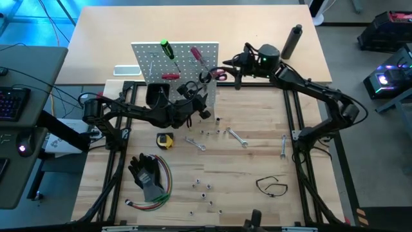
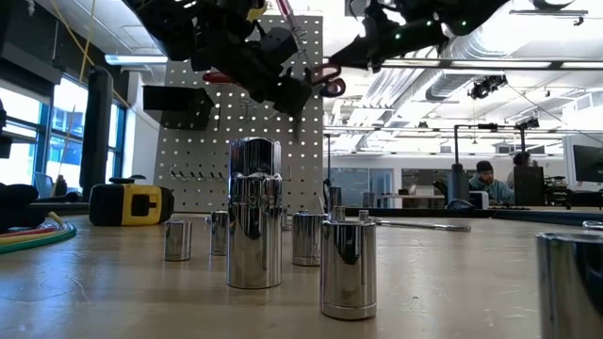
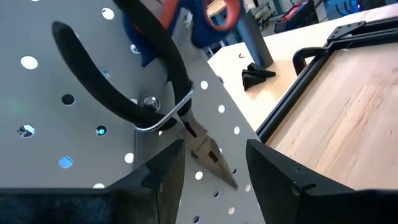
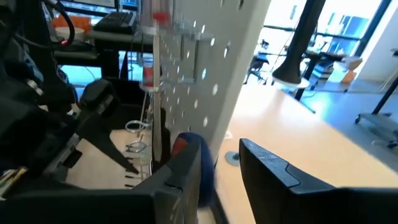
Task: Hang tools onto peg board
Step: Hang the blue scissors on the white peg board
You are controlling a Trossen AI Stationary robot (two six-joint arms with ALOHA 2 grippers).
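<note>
The peg board (image 1: pixel 174 61) stands upright at the table's far side. On it hang a green screwdriver (image 1: pixel 167 49), a red screwdriver (image 1: pixel 196 55), black-handled pliers (image 3: pixel 134 93) on a wire hook, and red-handled scissors (image 1: pixel 219 75) near its right edge. My left gripper (image 3: pixel 211 152) is open in front of the board, with its fingers on either side of the pliers' nose (image 3: pixel 214 163) and not touching it. My right gripper (image 4: pixel 217 152) is open at the board's right edge, close beside the scissors (image 4: pixel 189 152). My right gripper stands at the peg board's right edge with one finger (image 4: pixel 177 171) right next to the scissors' blue and red part (image 4: pixel 194 149). I cannot tell whether it touches them.
On the table lie a yellow tape measure (image 1: pixel 165 140), silver wrenches (image 1: pixel 238 137) (image 1: pixel 283 147), a thin black loop (image 1: pixel 271 185), several small chrome sockets (image 2: pixel 254 212), black gloves (image 1: pixel 147 173) with coloured wires, and a dark bottle (image 1: pixel 293 40) behind the board.
</note>
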